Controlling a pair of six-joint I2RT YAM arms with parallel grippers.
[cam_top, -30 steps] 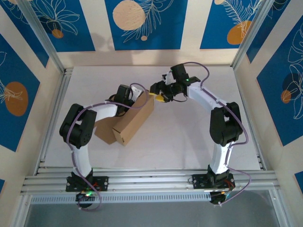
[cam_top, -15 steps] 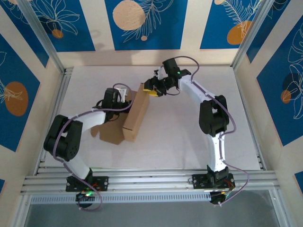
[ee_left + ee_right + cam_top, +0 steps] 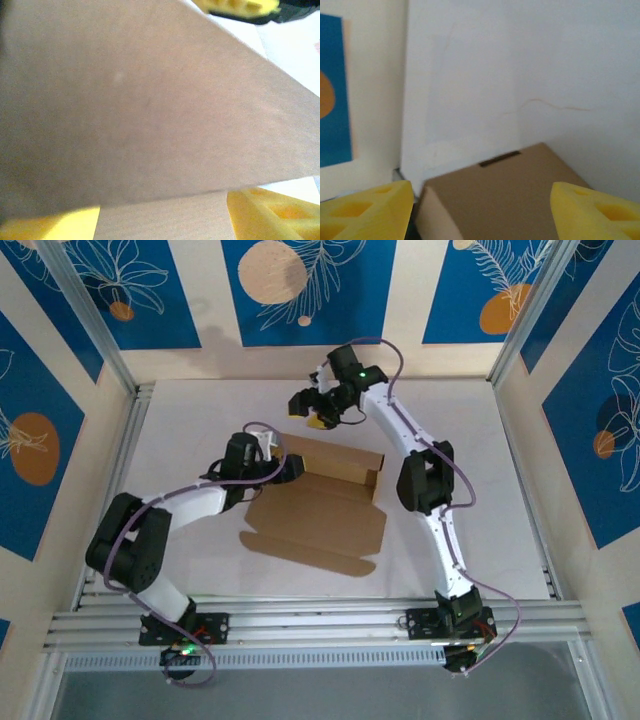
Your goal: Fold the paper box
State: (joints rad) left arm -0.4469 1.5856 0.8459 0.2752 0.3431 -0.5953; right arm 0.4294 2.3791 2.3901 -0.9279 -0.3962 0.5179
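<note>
Paper box (image 3: 320, 520): plain brown cardboard, one item. It lies around the middle of the surface (image 3: 480, 440), a little toward the left edge. The near part is spread flat, with small flaps along its near edge; the far part is folded up into a low wall running left to right.

Left tool (image 3: 283, 468): I find it at the left end of that raised far wall, touching the cardboard. In its own wrist view, brown board (image 3: 150, 125) covers nearly everything, and a strip of it lies between the yellow pads (image 3: 270, 212). The pads stand apart, but I cannot tell whether they pinch the board.

Right tool (image 3: 308, 415): it hangs just beyond the box's far left corner, toward the far edge of the surface, clear of the cardboard. Its yellow fingertips (image 3: 370, 205) are spread wide with nothing between them. In its wrist view, a box corner (image 3: 505, 200) with a dark slot (image 3: 499, 158) sits ahead of them.
</note>
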